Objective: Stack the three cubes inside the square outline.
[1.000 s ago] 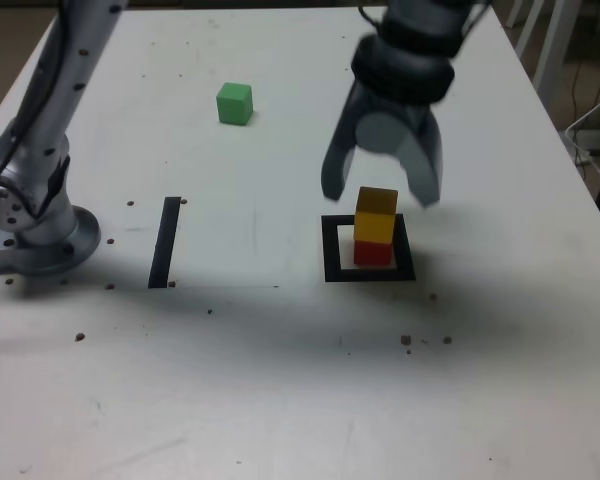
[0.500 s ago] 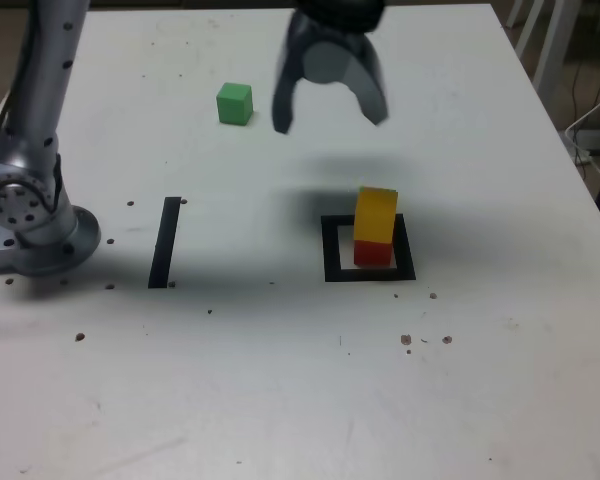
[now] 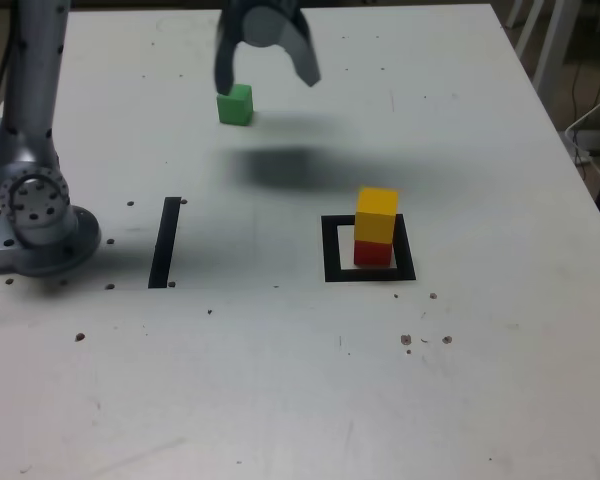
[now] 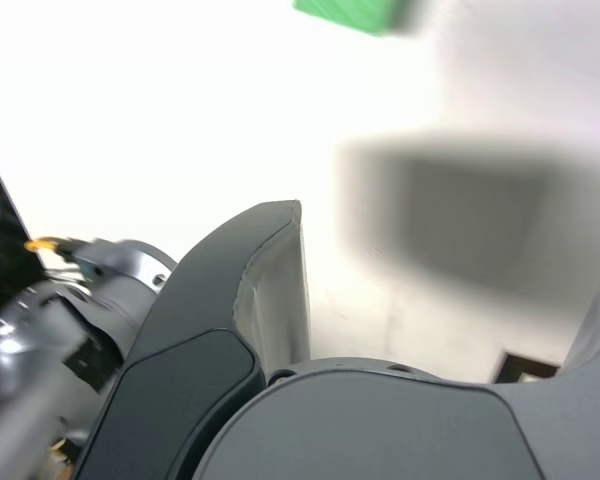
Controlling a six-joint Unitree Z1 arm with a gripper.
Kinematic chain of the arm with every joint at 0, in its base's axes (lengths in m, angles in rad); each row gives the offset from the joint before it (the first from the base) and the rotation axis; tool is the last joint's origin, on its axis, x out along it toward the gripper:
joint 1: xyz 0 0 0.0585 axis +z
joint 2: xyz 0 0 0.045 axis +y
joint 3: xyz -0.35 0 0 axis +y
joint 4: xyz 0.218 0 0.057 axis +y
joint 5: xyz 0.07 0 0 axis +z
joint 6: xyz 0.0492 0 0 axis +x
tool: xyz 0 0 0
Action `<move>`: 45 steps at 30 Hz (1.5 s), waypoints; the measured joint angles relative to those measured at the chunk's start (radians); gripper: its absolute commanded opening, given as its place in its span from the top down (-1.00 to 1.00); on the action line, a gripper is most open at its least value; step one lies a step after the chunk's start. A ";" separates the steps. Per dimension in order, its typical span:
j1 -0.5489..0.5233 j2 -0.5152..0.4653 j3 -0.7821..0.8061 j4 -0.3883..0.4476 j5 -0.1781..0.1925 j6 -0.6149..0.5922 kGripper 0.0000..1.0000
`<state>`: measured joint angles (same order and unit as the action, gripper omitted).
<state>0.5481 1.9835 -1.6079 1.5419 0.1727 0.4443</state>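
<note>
White and speckled with small dark marks, the table [image 3: 280,380] is filling the exterior view, with pale chair legs and a cable showing past its right edge; at the exterior view's left the arm's grey base [image 3: 40,225] is sitting on the surface, a straight black strip [image 3: 165,241] lying just beside it; further right, near the far edge, the green cube [image 3: 235,103] is resting alone while the gripper [image 3: 267,68] is hanging above it, jaws spread wide and holding nothing, one tip close over the cube, apparently lining up to collect the last block; a soft shadow is falling on the table between cube and stack; on the exterior view's right the yellow cube [image 3: 377,215] is sitting squarely on the red cube [image 3: 372,253] inside the square outline [image 3: 330,250], leaving the top free for the third; the wrist view is showing mostly the gripper and table, with a blurred green corner at the top edge.
</note>
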 measured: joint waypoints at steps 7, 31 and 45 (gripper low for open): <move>0.134 -0.020 0.069 -0.097 0.045 0.140 -0.99; 0.272 0.044 0.176 -0.302 0.075 0.361 -0.82; 0.272 0.096 0.186 -0.352 0.057 0.365 0.41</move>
<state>0.8205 2.0791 -1.4222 1.1896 0.2300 0.8094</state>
